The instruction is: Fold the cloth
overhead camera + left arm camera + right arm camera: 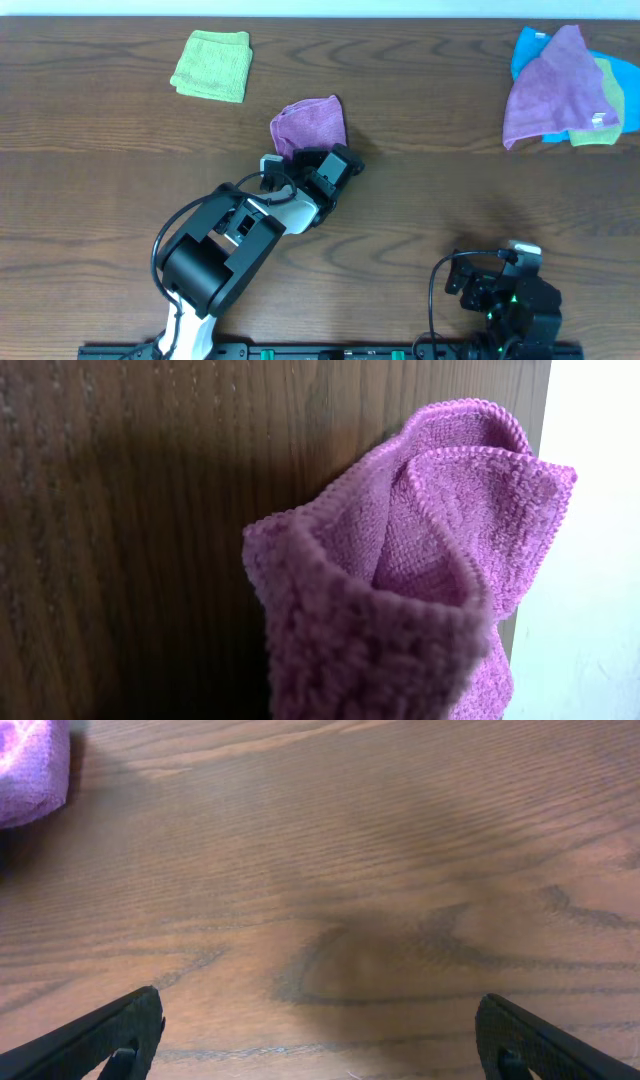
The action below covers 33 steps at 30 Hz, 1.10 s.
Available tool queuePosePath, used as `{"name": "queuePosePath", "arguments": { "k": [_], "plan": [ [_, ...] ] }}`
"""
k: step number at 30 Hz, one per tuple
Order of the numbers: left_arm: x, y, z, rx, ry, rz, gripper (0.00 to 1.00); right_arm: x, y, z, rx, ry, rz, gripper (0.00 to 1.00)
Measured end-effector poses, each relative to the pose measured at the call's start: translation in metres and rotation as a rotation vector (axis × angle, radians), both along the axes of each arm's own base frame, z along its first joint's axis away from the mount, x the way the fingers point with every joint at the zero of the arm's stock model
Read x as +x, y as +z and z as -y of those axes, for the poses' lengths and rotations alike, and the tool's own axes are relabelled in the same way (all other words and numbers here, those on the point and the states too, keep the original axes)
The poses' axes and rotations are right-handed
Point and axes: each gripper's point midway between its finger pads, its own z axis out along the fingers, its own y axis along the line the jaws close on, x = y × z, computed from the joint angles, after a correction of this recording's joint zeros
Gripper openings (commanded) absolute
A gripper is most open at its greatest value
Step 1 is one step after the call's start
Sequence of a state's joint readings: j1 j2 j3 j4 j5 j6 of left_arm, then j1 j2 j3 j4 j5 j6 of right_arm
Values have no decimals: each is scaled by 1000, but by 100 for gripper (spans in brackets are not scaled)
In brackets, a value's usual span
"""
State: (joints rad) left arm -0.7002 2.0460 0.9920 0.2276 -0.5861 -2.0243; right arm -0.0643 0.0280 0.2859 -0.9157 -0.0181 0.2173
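A purple cloth [310, 124] lies bunched near the middle of the wooden table. My left gripper [334, 166] is at its near edge. In the left wrist view the purple cloth [430, 570] rises right up to the camera and hides the jaws, which seem to be shut on its near edge. My right gripper [320, 1055] is open and empty, low over bare wood at the front right [497, 272]. A corner of the purple cloth [30, 770] shows at the top left of the right wrist view.
A folded green cloth [212, 65] lies at the back left. A pile of purple, blue and green cloths [565, 90] lies at the back right. The table's far edge [540, 480] is well beyond the purple cloth.
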Motion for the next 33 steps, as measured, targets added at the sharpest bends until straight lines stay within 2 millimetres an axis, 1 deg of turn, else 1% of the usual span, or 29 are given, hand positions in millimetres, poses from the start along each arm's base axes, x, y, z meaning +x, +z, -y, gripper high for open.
{"name": "queuePosePath", "arguments": {
  "k": [7,9,12,14,17,19,23,24,28,29,30,31,33],
  "plan": [
    [6,2,4,-43,-3,34,6,0,0,0,0,0,0,99],
    [5,3,3,-41,-3,31,6,0,0,0,0,0,0,99],
    [-2,10,-3,-17,-1,6,6,0,0,0,0,0,0,99],
    [-7,23,-10,-8,4,0,6,0,0,0,0,0,0,99],
    [-5,62,-17,-38,22,44,6,0,0,0,0,0,0,99],
    [0,97,-25,-85,43,104,6,0,0,0,0,0,0,99],
    [5,136,-39,-139,75,176,6,0,0,0,0,0,0,99],
    [6,144,-43,-151,83,193,6,0,0,0,1,0,0,99],
    [9,167,-56,-182,113,241,6,0,0,0,0,0,0,99],
    [12,175,-64,-196,132,264,6,0,0,0,0,0,1,99],
    [15,179,-70,-204,147,279,6,0,0,0,1,0,0,99],
    [17,182,-74,-208,157,289,6,0,0,0,1,0,0,99],
    [26,188,-92,-225,199,319,6,0,0,0,0,0,0,99]
  ]
}}
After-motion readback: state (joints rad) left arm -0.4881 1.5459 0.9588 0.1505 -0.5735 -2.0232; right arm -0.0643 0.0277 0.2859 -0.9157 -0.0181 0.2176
